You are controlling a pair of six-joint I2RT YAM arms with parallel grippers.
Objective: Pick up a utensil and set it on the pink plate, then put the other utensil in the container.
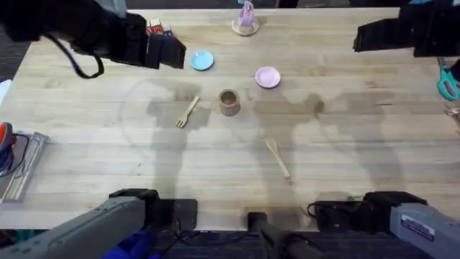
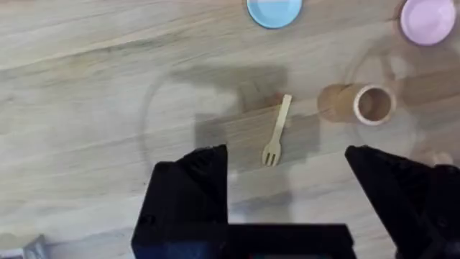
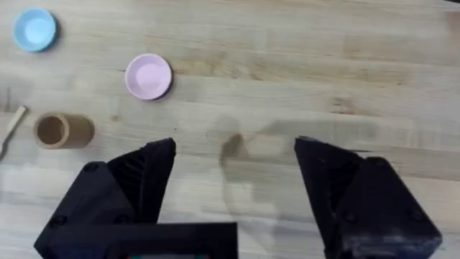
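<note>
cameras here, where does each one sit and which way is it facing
Overhead: fixed above the arm bases, looking down and forward over the table; both arms show raised, left claw and right claw.
Left wrist: on the left arm, facing down at the fork; its open claw shows.
Right wrist: on the right arm, facing down at bare wood near the pink plate; its open claw shows.
Shared: all three show the container, pink plate and blue plate.
</note>
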